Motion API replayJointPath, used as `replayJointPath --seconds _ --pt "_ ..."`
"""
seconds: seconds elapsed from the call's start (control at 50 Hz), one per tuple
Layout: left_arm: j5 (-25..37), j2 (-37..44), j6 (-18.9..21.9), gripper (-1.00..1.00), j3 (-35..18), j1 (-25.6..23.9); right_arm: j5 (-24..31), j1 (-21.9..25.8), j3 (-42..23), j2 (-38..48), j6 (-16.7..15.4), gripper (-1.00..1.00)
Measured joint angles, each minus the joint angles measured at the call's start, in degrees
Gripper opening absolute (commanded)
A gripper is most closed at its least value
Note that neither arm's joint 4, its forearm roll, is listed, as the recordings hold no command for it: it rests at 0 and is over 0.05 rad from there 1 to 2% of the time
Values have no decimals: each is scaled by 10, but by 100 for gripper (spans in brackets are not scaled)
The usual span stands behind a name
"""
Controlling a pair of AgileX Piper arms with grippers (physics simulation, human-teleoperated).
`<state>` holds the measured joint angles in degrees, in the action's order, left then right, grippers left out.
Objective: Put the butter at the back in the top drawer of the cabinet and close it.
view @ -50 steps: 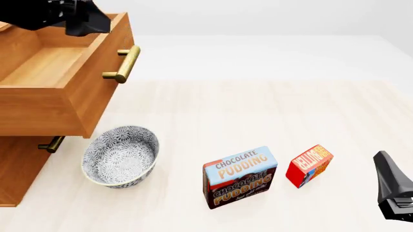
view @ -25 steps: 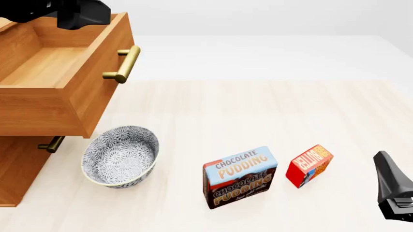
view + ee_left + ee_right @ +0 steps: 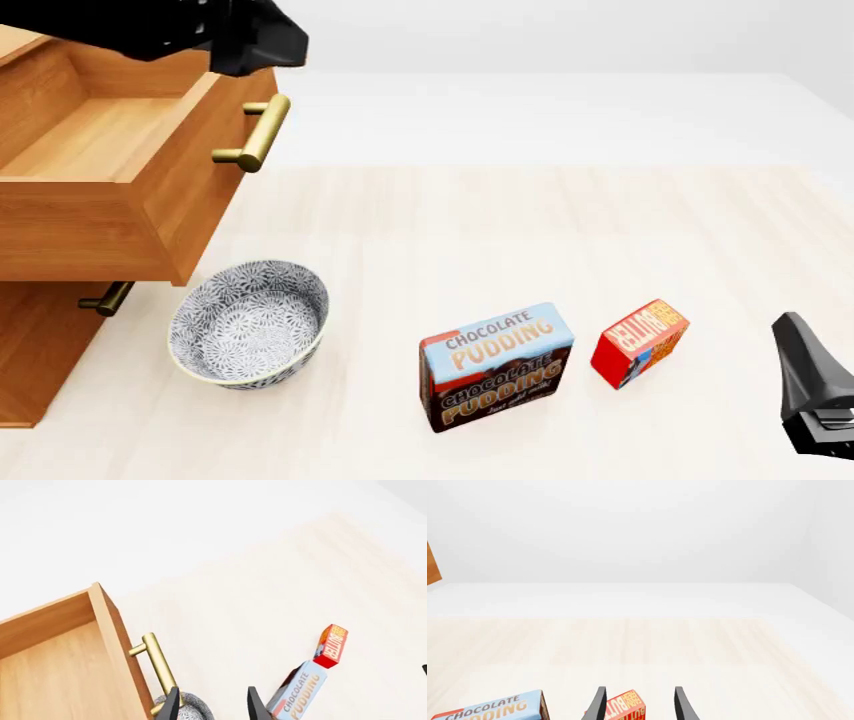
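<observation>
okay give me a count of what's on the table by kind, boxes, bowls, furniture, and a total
Boxes: 2, the butter and the Chocolate Pudding box
Bowls: 1, the patterned bowl
Furniture: 1, the cabinet, its top drawer open
Total: 4

Matte blk arms, tapered pincer (image 3: pixel 210 705) fingers.

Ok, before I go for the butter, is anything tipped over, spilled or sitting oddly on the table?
Nothing stands out. The butter lies flat and the pudding box stands upright on the table, apart from each other. The bowl sits upright beside the cabinet, nothing spilled. The top drawer is pulled open and looks empty.
</observation>
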<state>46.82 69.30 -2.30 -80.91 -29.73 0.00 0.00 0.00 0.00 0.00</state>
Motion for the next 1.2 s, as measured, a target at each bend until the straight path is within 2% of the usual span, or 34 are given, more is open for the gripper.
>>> replayJointPath --seconds 0.4,1.2 --pt "-27 78 -13 100 -24 -53 0 0 0 0 0 100" --pt "-57 263 0 100 -102 -137 0 0 0 0 0 100"
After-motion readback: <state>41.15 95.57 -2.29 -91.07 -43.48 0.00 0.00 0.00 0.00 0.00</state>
